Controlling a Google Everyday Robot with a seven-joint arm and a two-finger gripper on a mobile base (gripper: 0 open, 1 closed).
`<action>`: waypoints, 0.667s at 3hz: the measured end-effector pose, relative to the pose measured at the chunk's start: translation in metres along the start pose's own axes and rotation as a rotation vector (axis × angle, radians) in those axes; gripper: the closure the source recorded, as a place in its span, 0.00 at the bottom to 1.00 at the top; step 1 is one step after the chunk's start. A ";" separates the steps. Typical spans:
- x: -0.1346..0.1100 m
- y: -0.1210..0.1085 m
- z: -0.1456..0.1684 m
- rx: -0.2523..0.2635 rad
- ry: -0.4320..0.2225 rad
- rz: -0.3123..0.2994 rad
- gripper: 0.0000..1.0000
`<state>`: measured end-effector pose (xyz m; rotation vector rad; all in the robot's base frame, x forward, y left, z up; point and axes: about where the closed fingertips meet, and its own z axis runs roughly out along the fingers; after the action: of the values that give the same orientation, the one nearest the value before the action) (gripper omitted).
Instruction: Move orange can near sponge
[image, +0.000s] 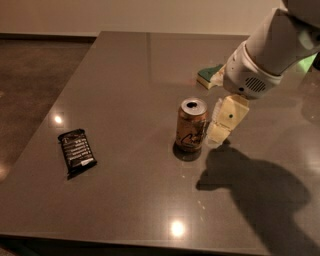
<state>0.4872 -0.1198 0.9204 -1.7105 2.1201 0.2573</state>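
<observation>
Though open tabletop (125, 210) runs along the near edge, a black wrapper (77, 151) lies toward the left edge. Farther in, mid-table, the orange can (191, 126) stands upright, long axis vertical, silver top up. Just right of it hangs the gripper (223, 122); it is set fully open. Beyond, far right, sits the sponge (208, 76).

One camera looks down at a slant from above the near edge of the dark grey polished bench (125, 100), facing the pale far wall (150, 15). The bench fills most of the view; the cream gripper (216, 134) hangs right of centre.
</observation>
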 end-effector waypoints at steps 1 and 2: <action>-0.011 -0.001 0.011 -0.021 -0.035 0.005 0.00; -0.019 0.003 0.017 -0.032 -0.056 0.000 0.03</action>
<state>0.4911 -0.0958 0.9128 -1.7007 2.0867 0.3378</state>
